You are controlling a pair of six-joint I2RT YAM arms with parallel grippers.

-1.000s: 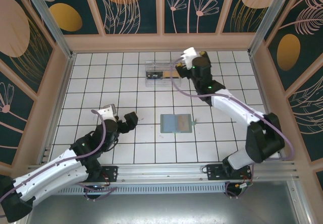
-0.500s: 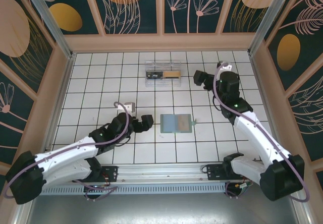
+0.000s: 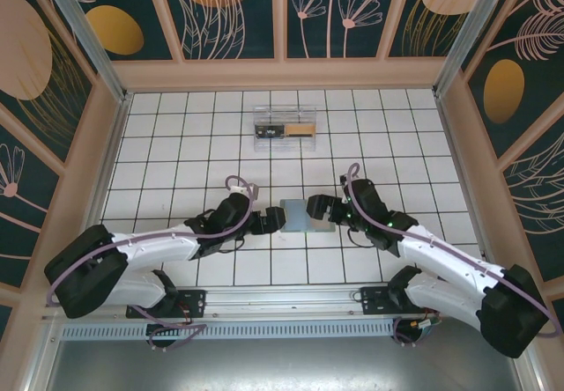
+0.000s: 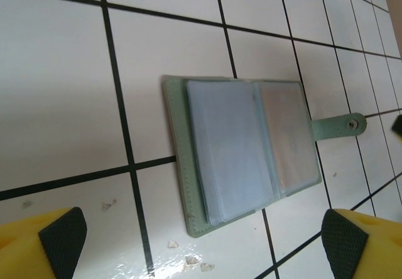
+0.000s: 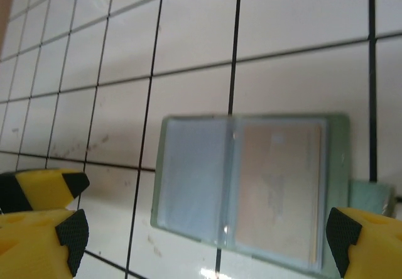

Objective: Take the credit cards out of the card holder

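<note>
Card holder [image 3: 307,215]: lies open and flat on the white tiled bench [image 3: 176,144], near the front middle, blue-grey inside facing up; the grey-green cover shows as a narrow border round the clear sleeves.

Top view: my left pincer [image 3: 273,219] sits just beside the holder's left edge and my right pincer [image 3: 319,208] over its right half; whether either touches the holder I cannot tell; both arms reach low across the bench toward each other.

Left wrist view: the holder [image 4: 251,153] lies ahead of my left pincer [image 4: 202,240]; its yellow fingers with dark pads [image 4: 59,235] stand wide apart with nothing between them but tile; a closing strap [image 4: 339,126] with a snap sticks out from one side of the holder.

Right wrist view: the holder [image 5: 251,185] lies between the spread fingers of my right pincer [image 5: 207,236], which is likewise wide open and empty; a tan credit card [image 5: 276,188] shows through the right-hand sleeve; the left-hand sleeve reads pale blue-grey, its contents not discernible.

Far side of the bench: a clear plastic box [image 3: 284,131], well apart from the holder, contains a black credit card [image 3: 269,130] and a second tan credit card [image 3: 302,130] side by side.
</note>
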